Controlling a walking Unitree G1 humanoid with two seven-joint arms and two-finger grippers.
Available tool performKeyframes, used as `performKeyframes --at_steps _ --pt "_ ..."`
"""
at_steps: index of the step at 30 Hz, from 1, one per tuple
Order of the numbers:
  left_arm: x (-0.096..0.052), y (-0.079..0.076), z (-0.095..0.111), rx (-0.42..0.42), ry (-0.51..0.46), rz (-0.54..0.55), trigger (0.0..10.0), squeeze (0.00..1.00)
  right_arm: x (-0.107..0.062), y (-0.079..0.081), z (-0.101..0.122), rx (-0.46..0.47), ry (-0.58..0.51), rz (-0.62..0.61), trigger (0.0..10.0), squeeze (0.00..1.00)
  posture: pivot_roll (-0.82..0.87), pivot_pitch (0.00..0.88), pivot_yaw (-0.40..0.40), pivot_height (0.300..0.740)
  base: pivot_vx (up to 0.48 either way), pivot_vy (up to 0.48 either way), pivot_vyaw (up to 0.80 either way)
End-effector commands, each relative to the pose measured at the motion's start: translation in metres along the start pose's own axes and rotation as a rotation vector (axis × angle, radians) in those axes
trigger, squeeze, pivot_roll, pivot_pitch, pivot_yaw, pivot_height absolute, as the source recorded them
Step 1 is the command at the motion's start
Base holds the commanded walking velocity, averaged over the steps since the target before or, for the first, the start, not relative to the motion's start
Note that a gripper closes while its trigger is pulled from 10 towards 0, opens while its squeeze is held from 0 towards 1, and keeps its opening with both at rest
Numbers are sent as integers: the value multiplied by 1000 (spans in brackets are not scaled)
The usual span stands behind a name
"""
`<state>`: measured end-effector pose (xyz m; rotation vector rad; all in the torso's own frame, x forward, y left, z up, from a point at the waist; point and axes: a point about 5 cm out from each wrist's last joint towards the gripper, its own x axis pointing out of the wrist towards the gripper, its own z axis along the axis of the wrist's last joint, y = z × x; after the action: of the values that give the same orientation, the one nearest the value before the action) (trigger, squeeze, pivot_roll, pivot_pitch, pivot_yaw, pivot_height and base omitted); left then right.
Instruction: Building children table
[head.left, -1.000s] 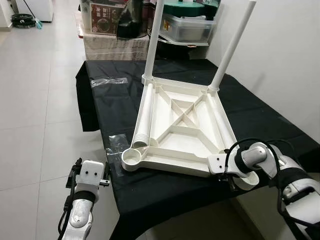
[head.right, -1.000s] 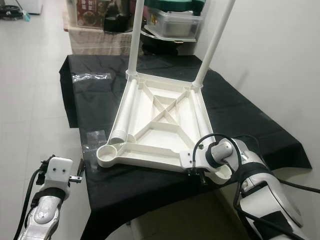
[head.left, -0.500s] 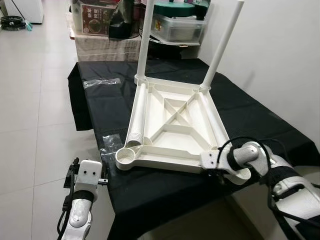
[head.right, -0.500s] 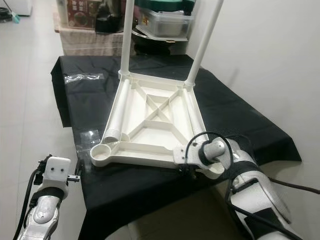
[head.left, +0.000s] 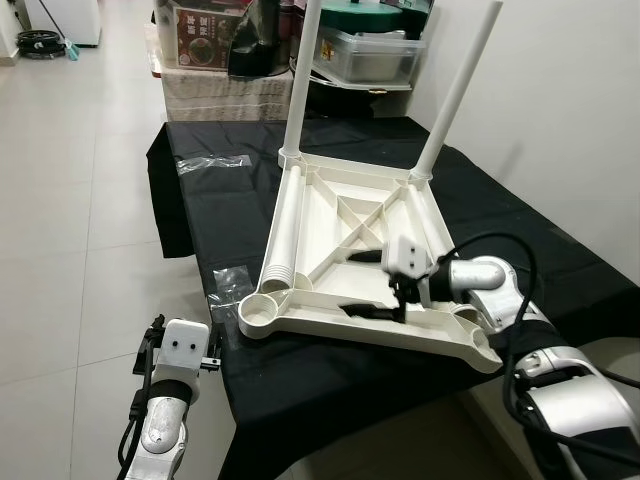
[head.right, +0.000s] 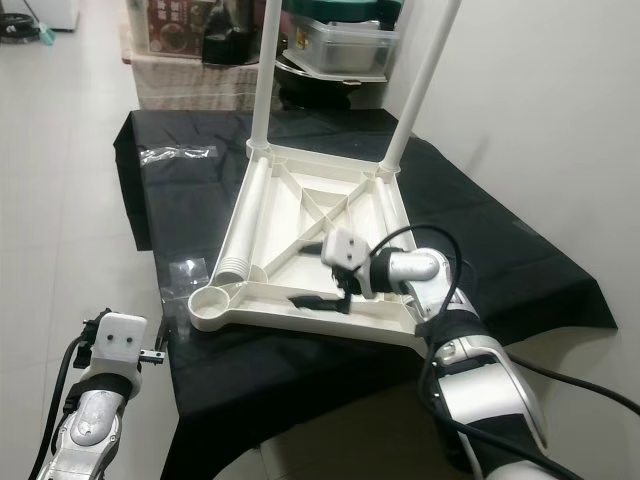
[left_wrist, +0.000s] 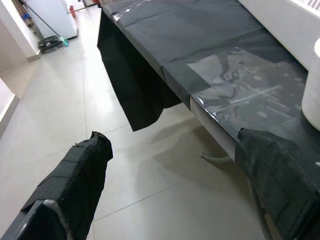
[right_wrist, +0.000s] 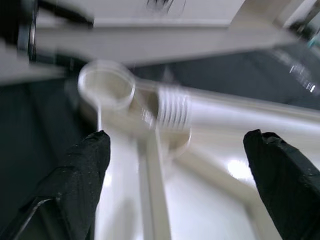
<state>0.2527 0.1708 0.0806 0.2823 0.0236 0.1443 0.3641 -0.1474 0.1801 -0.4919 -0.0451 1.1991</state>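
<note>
White upturned table (head.left: 345, 255) lies under the right end effector (head.left: 368, 283), fingers spread, grasping nothing.

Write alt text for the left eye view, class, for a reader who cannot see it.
An upside-down white children's table lies on a black-covered table, two legs standing at its far corners and two loose legs lying inside. The right gripper reaches over its near middle, fingers open; the left gripper hangs beside the table edge.
</note>
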Motion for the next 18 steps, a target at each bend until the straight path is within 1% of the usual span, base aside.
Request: performKeyframes --at_steps 1,2,3,4,5,6,7,8,10,11,13,14,16,17,18 --pt "-2 -8 -4 0 17 -28 10000 0 2 1 -1 34 -25 -26 10000 1000 36 0 -150 740 0 0 0" --pt "-1 -9 -4 1 17 -31 10000 0 8 6 -2 68 -44 -4 10000 400 43 0 -154 740 0 0 0" --pt "-1 -8 -4 1 16 -28 10000 0 18 15 -2 123 -74 30 10000 0 45 0 -156 740 0 0 0" --pt "-1 -8 -4 1 16 -28 10000 0 18 15 -2 123 -74 30 10000 0 45 0 -156 740 0 0 0" --pt "-2 -7 -4 1 16 -24 10000 0 24 23 -2 172 -103 59 10000 0 45 0 -156 740 0 0 0" --pt "-2 -6 -5 2 17 -20 10000 0 33 32 -4 206 -107 71 10000 0 47 0 -158 740 0 0 0" --pt "-2 -6 -5 2 17 -20 10000 0 33 32 -4 206 -107 71 10000 0 47 0 -158 740 0 0 0" --pt "-2 -5 -5 2 18 -18 10000 0 38 37 -6 223 -105 73 10000 0 47 0 -158 740 0 0 0" --pt "-2 -6 -5 3 18 -18 10000 0 47 47 -21 263 -14 39 10000 0 49 0 -159 740 0 0 0" --pt "-2 -6 -5 3 18 -18 10000 0 47 47 -21 263 -14 39 10000 0 49 0 -159 740 0 0 0" --pt "-2 -6 -4 3 16 -20 10000 0 50 54 -35 310 70 5 10000 0 48 0 -159 740 0 0 0" --pt "-2 -6 -5 2 17 -19 10000 0 51 56 -39 323 95 -5 10000 0 48 0 -159 740 0 0 0" --pt "-2 -6 -5 2 17 -19 10000 0 51 56 -39 323 95 -5 10000 0 48 0 -159 740 0 0 0" --pt "-2 -6 -4 2 17 -19 10000 0 51 57 -41 336 113 -7 9725 0 45 0 -158 740 0 0 0" --pt "-2 -6 -4 2 17 -19 10000 0 51 57 -41 336 113 -7 9725 0 45 0 -158 740 0 0 0"
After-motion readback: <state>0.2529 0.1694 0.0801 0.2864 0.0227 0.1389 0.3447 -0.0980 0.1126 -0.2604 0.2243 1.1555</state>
